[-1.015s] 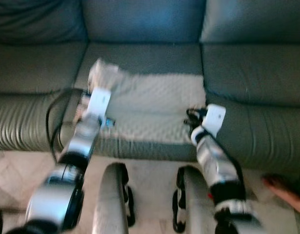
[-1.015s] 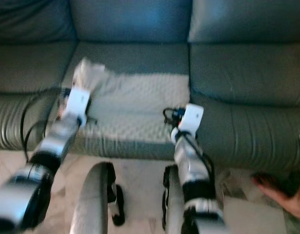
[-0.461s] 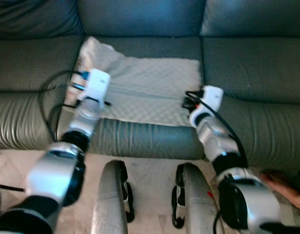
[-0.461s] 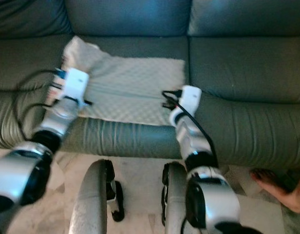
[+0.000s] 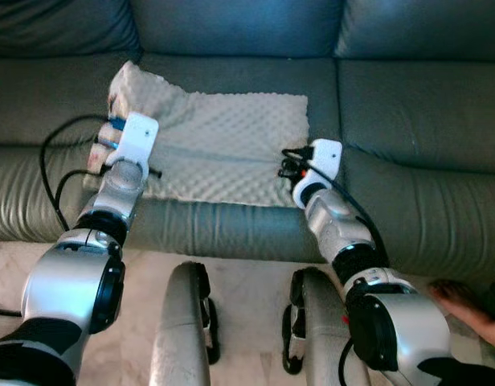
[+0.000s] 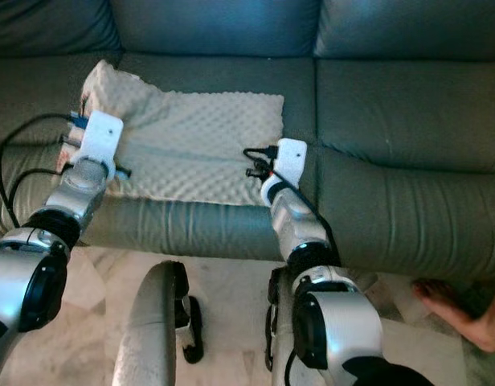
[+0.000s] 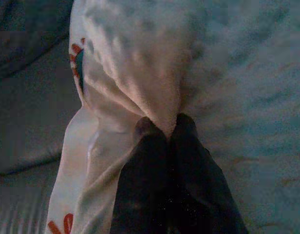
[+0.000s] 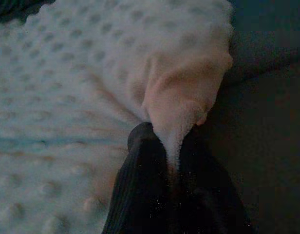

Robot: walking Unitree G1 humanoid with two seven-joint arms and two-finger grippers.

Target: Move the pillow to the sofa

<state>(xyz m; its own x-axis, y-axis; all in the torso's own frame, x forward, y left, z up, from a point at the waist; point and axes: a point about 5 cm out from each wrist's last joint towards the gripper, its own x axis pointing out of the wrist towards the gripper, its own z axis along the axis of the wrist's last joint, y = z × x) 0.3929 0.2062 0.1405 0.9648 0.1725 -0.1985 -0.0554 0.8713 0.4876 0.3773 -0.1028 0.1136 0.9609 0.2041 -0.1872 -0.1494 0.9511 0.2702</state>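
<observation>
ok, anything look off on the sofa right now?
Slightly. The pillow lies flat on the sofa seat, but its far left corner is bunched up. Both hands, left and right, pinch its fabric. A person's foot is nearby.

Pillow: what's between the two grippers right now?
The pillow itself, lying on the sofa seat. The left gripper and right gripper pinch opposite edges, per both eye views.

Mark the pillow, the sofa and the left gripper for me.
pillow (image 5: 231, 145), left eye view, middle of its dotted top.
sofa (image 5: 416, 112), left eye view, right-hand seat cushion.
left gripper (image 7: 162, 130), left wrist view, between the fingertips pinching the pillow's fabric.
</observation>
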